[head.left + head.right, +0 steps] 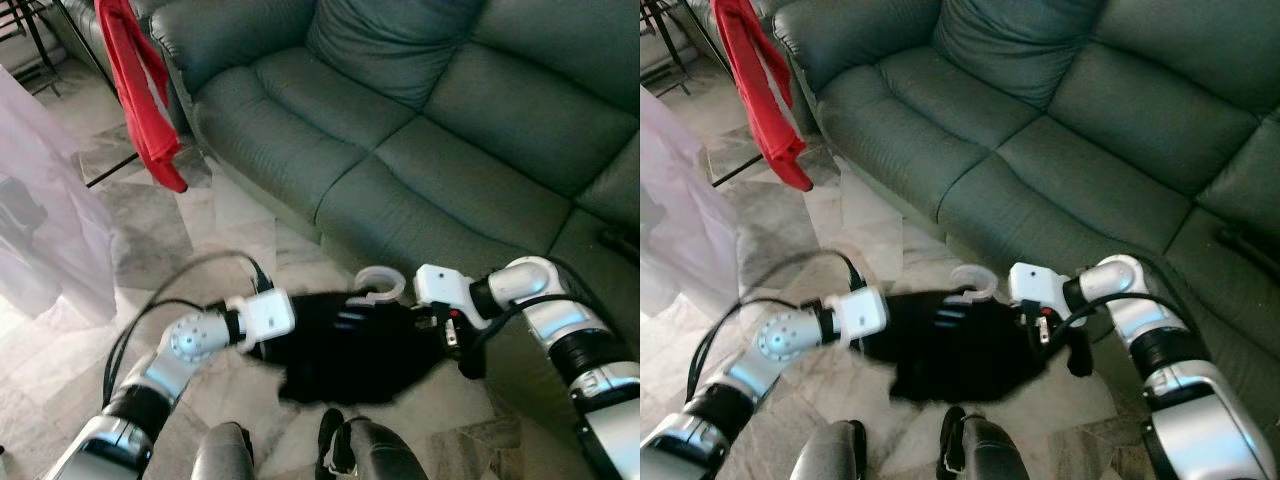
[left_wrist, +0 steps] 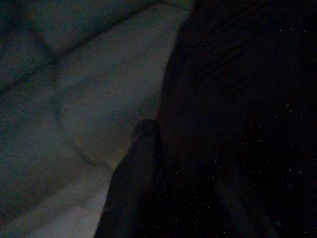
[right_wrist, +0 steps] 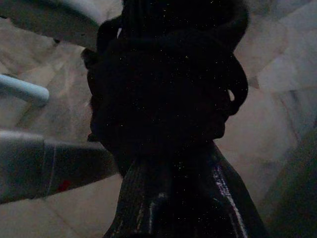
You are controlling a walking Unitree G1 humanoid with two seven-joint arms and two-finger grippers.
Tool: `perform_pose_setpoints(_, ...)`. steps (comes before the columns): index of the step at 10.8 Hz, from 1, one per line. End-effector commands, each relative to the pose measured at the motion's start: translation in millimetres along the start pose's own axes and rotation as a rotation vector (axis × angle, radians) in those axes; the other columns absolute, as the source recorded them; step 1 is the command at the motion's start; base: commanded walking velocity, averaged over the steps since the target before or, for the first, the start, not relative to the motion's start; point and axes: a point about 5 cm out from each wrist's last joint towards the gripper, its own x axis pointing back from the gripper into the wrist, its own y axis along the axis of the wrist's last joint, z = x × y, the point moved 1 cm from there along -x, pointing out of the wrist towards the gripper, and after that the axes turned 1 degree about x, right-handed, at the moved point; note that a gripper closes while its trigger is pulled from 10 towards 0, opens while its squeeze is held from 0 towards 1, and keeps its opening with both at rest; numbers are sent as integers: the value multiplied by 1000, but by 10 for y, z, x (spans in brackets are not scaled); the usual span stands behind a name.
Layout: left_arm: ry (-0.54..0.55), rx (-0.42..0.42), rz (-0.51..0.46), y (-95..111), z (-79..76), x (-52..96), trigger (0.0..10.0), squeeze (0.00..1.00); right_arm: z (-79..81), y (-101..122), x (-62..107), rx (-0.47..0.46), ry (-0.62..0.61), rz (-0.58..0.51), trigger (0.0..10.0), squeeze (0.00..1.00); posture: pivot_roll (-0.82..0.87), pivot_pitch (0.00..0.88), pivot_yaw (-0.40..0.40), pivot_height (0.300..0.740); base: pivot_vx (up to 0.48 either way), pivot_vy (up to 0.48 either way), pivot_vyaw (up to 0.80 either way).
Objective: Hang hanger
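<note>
Hanger [image 1: 380,284], white hook poking up at 12 o'clock of a black garment [image 1: 345,350], is held low between both arms by the sofa [image 1: 420,150]. Left tool [image 1: 262,322] and right tool [image 1: 440,320] grip it through the cloth; garment could easily be slid off when it's lifted.

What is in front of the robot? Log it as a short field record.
held item: black garment on a white hanger, hook up
left end effector: at the garment's left side
right end effector: at its right side
behind: green sofa
far left: red cloth hanging
floor: marble tiles
</note>
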Motion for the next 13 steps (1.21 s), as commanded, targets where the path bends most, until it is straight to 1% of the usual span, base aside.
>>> perform_pose_setpoints(1, 109, -32, -23, 45, 193, 32, 10000, 1000, 129, -161, -80, -24, 29, 62, 0, 0, -21, 152, -69, 740, 0, 0, 0)
perform_pose_setpoints(2, 154, -94, 8, 19, 230, 29, 10000, 1000, 120, -170, -122, -14, -3, 80, 0, 0, -27, 151, -59, 740, 0, 0, 0)
perform_pose_setpoints(3, 200, -187, 63, -21, 285, 33, 10000, 1000, 131, -178, -180, -7, -16, 99, 0, 0, -29, 150, -58, 740, 0, 0, 0)
perform_pose_setpoints(4, 193, -192, 87, -78, 243, 52, 10000, 1000, 115, -151, -250, -30, -61, 87, 0, 0, -29, 150, -58, 740, 0, 0, 0)
perform_pose_setpoints(5, 152, -166, 119, -171, 135, 99, 10000, 1000, 67, -141, -330, -87, -185, 50, 0, 0, -23, 148, -60, 740, 0, 0, 0)
perform_pose_setpoints(6, 113, -127, 137, -245, 15, 144, 10000, 1000, 64, -164, -380, -97, -272, 41, 0, 0, -24, 149, -61, 740, 0, 0, 0)
perform_pose_setpoints(7, 60, -120, 136, -314, -185, 204, 10000, 1000, 131, -212, -444, -149, -332, 18, 0, 0, -33, 156, -60, 740, 0, 0, 0)
perform_pose_setpoints(8, 95, -58, 138, -351, -251, 228, 10000, 1000, 211, -286, -490, -212, -383, 13, 0, 0, -39, 156, -61, 740, 0, 0, 0)
perform_pose_setpoints(9, 185, 11, 142, -373, -237, 241, 10000, 1000, 261, -345, -530, -286, -443, 1, 0, 0, -41, 154, -66, 740, 0, 0, 0)
perform_pose_setpoints(10, 281, 58, 147, -390, -218, 265, 10000, 1000, 285, -366, -564, -349, -521, -22, 0, 0, -44, 152, -68, 740, 0, 0, 0)
perform_pose_setpoints(11, 404, 182, 210, -506, -206, 330, 10000, 1000, 280, -349, -572, -400, -655, -72, 0, 0, -44, 142, -70, 740, 0, 0, 0)
perform_pose_setpoints(12, 521, 250, 206, -533, -128, 395, 10000, 1000, 229, -300, -531, -411, -755, -115, 0, 0, -41, 134, -73, 740, 0, 0, 0)
perform_pose_setpoints(13, 617, 305, 197, -547, -49, 449, 10000, 1000, 177, -263, -492, -456, -835, -158, 0, 0, -33, 134, -79, 740, 0, 0, 0)
